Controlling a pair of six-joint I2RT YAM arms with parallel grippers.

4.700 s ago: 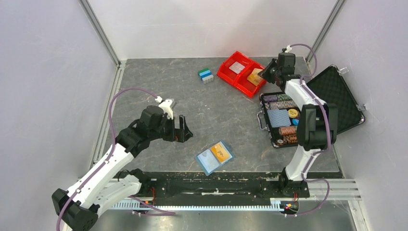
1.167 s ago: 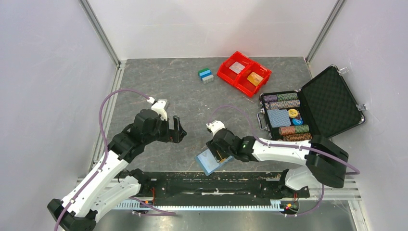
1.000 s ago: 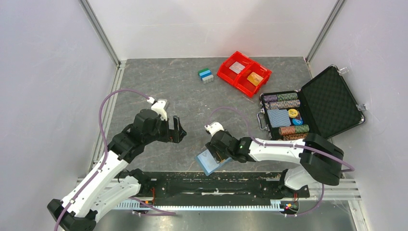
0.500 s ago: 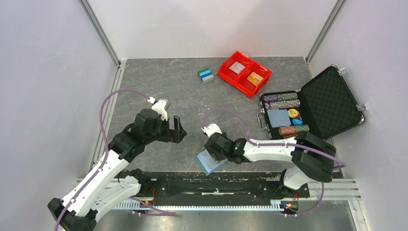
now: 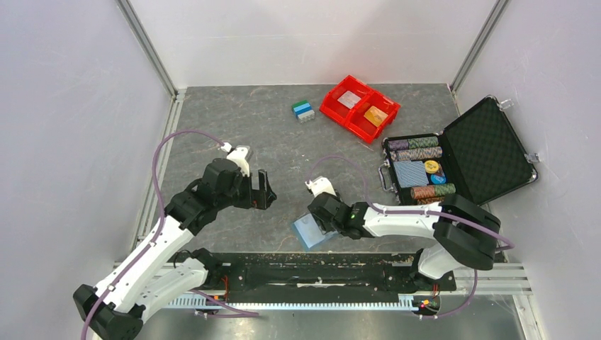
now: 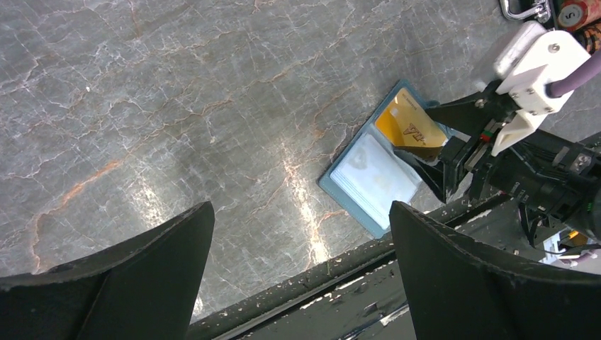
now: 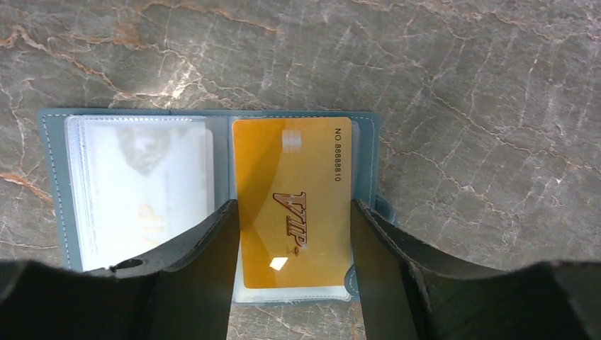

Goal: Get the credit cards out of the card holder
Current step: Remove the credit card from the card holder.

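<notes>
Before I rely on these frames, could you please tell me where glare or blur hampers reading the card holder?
Right wrist: the orange card is sharp, with a glare spot near its lower edge; the whitish card is hazy behind its sleeve; the right gripper is a dark blur. Left wrist: glare streaks the table beside the card holder. Top external: even light, card holder small.

- Orange card (image 7: 293, 212), in right panel of card holder (image 7: 53, 142): dark stylised "VIP" across middle, printed slanted.
- Same card, along right edge: small dark print, turned sideways, "NO" then run of 8s ending in 10; reads roughly "NO 8888810", exact count of 8s uncertain.
- Whitish card (image 7: 142, 191), left panel: faint marks under cloudy plastic, illegible.
- Poker chip (image 6: 573, 12), top right corner of left wrist view: numeral "5" on face.
- Top view: all print too small to read.
</notes>
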